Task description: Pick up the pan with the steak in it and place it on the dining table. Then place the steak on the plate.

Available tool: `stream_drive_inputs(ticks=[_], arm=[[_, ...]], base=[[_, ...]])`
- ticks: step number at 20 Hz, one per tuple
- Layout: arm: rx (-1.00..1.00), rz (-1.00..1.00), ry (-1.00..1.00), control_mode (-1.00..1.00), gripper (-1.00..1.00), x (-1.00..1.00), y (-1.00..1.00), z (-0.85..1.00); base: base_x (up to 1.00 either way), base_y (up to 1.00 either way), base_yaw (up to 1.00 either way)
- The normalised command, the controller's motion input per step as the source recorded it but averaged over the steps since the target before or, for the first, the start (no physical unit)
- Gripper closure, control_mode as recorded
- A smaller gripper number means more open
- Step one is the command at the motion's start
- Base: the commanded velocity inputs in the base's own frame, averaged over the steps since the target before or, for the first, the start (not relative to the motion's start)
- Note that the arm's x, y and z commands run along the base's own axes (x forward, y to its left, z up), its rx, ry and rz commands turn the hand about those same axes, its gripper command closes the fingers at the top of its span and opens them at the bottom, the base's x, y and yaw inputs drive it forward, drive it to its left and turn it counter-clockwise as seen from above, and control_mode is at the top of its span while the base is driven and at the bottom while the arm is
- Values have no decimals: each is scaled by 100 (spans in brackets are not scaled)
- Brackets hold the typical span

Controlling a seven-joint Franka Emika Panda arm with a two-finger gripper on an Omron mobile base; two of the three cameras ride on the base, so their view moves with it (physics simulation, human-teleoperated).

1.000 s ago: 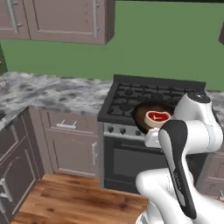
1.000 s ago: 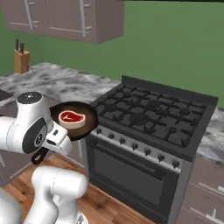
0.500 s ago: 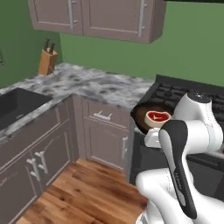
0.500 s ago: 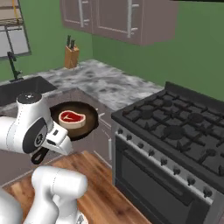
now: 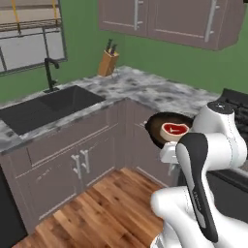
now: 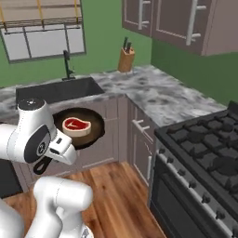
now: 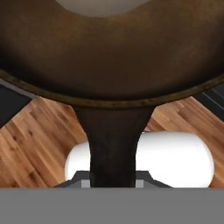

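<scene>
Left base view: pan (image 5: 167, 130) with steak (image 5: 175, 129) held aloft at 3 o'clock, over wood floor (image 5: 104, 203); sink (image 5: 46, 104) at 9 in marbled counter (image 5: 160, 92). Right base view: pan (image 6: 81, 126) at 9, stove (image 6: 207, 153) at 3. Hand view: claw (image 7: 113, 183) clamped on the pan handle (image 7: 113, 144), floor below.

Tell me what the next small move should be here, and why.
Probably keep carrying: hold the pan level and turn the base on toward the dining table. The gripper is shut on the pan's handle, the steak lies inside, and the pan hangs in the air beside the corner counter, with no table or plate in sight.
</scene>
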Motion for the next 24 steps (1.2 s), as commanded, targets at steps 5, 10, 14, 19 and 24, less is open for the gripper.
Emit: stream_drive_inputs(ticks=[5, 10, 14, 19, 24], arm=[[0, 0, 0, 100, 100, 0, 0, 0], [0, 0, 0, 100, 100, 0, 0, 0], [0, 0, 0, 100, 100, 0, 0, 0], [0, 0, 0, 100, 100, 0, 0, 0], [0, 0, 0, 100, 100, 0, 0, 0]], base=[[-7, 0, 50], [-3, 0, 50], [-3, 0, 50], [-3, 0, 50], [-2, 0, 50]])
